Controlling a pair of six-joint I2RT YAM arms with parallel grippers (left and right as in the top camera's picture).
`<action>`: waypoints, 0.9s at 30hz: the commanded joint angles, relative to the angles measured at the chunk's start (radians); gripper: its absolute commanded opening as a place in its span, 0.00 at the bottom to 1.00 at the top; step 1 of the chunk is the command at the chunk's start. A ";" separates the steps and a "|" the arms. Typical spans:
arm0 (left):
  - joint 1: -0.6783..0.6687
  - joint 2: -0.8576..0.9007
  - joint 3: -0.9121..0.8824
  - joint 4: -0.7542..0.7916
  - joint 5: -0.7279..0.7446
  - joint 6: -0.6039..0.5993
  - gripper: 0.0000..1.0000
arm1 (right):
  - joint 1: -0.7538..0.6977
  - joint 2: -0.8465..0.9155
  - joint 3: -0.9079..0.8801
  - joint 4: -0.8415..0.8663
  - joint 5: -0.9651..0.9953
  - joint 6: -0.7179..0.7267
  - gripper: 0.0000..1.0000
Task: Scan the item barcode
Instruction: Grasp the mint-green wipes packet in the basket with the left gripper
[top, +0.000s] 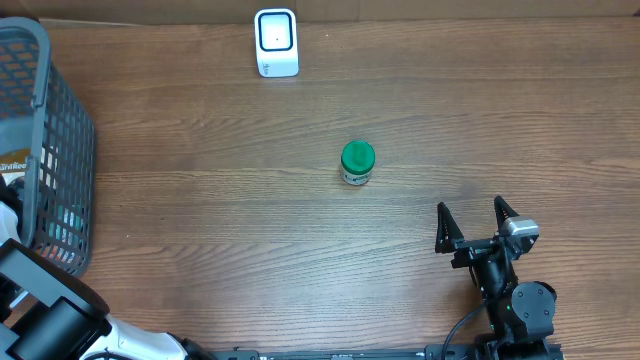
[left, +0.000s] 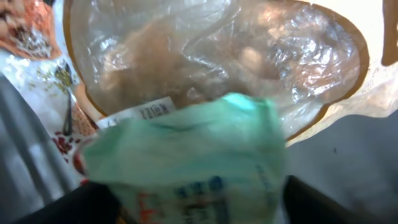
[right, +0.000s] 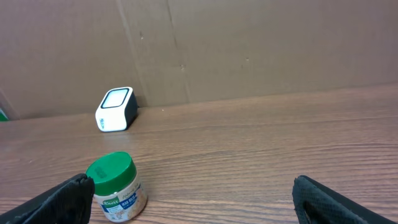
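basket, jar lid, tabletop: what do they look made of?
Basket: likely grey plastic, matte, with a moulded open-grid wall.
Jar lid: likely green plastic, with uniform colour and a soft sheen.
Tabletop: brown wood grain, low sheen. Solid wood or laminate, cannot tell.

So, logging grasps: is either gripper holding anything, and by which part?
Right gripper holds nothing. Left gripper straddles a green packet; grip cannot be told.
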 joint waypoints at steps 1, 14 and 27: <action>0.003 -0.001 -0.011 0.006 0.000 -0.005 0.59 | -0.001 -0.009 -0.010 0.006 0.002 0.001 1.00; 0.005 -0.001 -0.011 0.002 0.001 0.031 0.40 | -0.001 -0.009 -0.010 0.006 0.002 0.001 1.00; 0.004 0.017 -0.066 0.052 -0.030 0.074 0.70 | -0.001 -0.009 -0.010 0.006 0.002 0.001 1.00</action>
